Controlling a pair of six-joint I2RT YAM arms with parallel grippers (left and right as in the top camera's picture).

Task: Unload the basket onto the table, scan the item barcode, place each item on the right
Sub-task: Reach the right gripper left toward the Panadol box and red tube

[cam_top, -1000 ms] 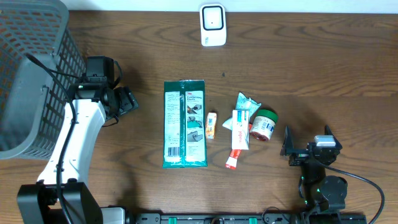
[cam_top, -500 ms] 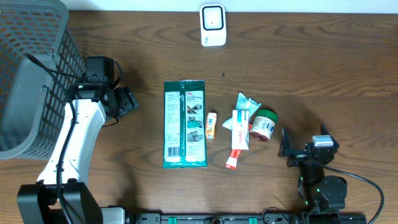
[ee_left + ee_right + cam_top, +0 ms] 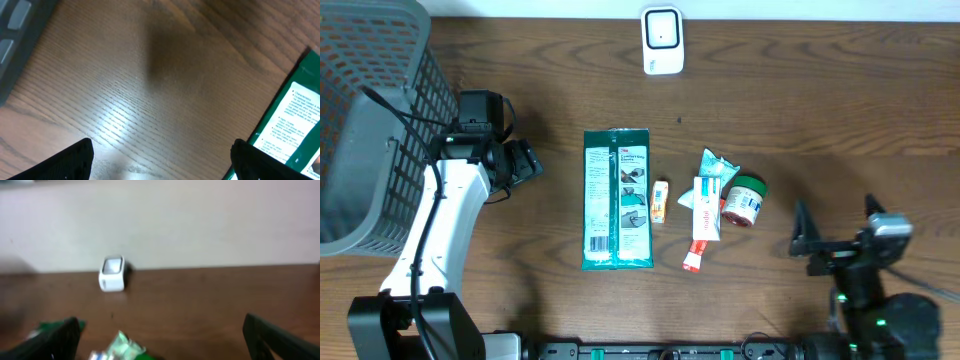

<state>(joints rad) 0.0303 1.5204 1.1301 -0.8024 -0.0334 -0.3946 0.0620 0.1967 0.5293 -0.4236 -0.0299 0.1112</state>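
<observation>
Overhead, my left gripper (image 3: pixel 527 164) hangs over the brown wooden table (image 3: pixel 820 110), just beside the grey plastic mesh basket (image 3: pixel 370 110) at the left edge. Its fingers are spread wide, and my left wrist view shows only bare wood between them. The flat green wipes packet (image 3: pixel 617 199) lies to that gripper's right, apart from it, and its printed white label shows at the edge of the left wrist view (image 3: pixel 292 125).

My right gripper (image 3: pixel 834 214) sits near the front edge on the right side, with its fingers wide apart too and gripping nothing. It faces across the table towards the wall.

The items lie in a row mid-table. Right of the packet is the small orange-and-white box (image 3: pixel 660 201), then the long white-and-red carton (image 3: pixel 704 222), with the crumpled green-and-white sachet (image 3: pixel 716 166) touching its upper end. The little green-lidded jar (image 3: pixel 745 200) lies just beside the carton and is the nearest item to my right gripper.

The white barcode scanner (image 3: pixel 661 40) stands at the far edge, well apart from every item. My right wrist view is blurred, but shows it (image 3: pixel 112 273) against the pale wall.
</observation>
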